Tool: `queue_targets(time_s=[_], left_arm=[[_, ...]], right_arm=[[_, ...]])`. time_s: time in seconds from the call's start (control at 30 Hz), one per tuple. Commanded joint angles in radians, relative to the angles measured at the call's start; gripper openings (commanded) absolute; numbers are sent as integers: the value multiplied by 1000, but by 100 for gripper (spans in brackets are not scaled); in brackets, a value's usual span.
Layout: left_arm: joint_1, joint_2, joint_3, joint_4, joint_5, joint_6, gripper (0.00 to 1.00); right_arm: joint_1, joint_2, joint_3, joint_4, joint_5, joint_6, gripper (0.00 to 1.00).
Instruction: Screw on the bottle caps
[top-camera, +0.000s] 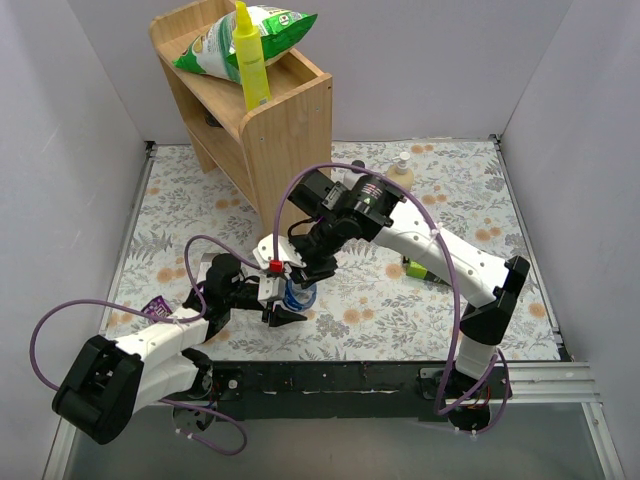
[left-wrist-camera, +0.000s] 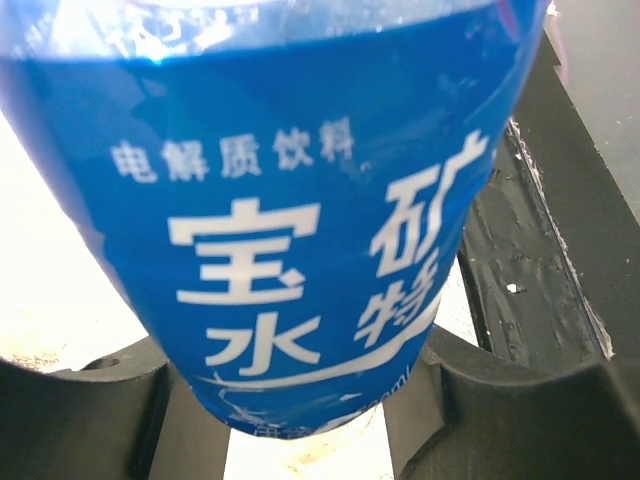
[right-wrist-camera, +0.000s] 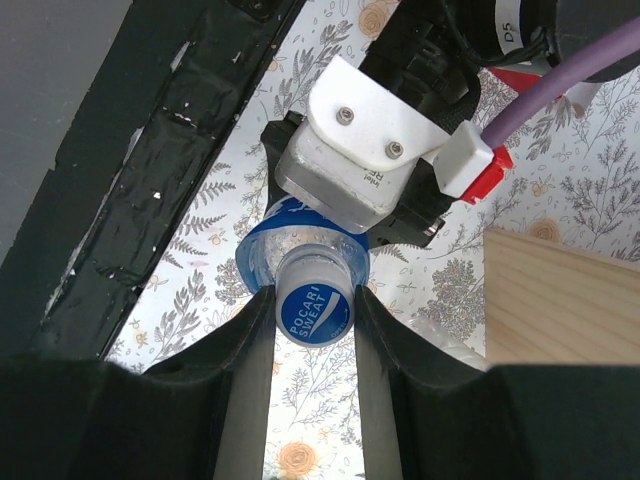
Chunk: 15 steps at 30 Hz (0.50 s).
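Blue-label bottle (left-wrist-camera: 300, 250) clamped in left tool (left-wrist-camera: 300, 415); right tool (right-wrist-camera: 314, 335) pinching its cap (right-wrist-camera: 315, 310).

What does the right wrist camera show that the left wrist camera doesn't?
Only right wrist: the blue cap sitting on the bottle, pinched by the right gripper, plus a wooden shelf corner. Only left wrist: the blue label with white characters, close up. Both: the bottle held by the left gripper and the black table edge.

Plain white partition walls (top-camera: 70, 120) are boxing in a floral-clothed table (top-camera: 470, 190) edged by a black metal mounting rail (top-camera: 330, 378): a robotics lab.
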<state>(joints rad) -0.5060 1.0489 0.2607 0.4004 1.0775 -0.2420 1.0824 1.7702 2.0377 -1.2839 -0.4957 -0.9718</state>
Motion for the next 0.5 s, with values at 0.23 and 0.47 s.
queue_targets(time_s=[0.23, 0.47], left_arm=[[-9, -44, 8, -2, -4, 49, 0], [-20, -50, -1, 49, -53, 43, 0]], right_arm=[[14, -2, -39, -9, 42, -39, 25], [14, -5, -74, -5, 45, -42, 25]])
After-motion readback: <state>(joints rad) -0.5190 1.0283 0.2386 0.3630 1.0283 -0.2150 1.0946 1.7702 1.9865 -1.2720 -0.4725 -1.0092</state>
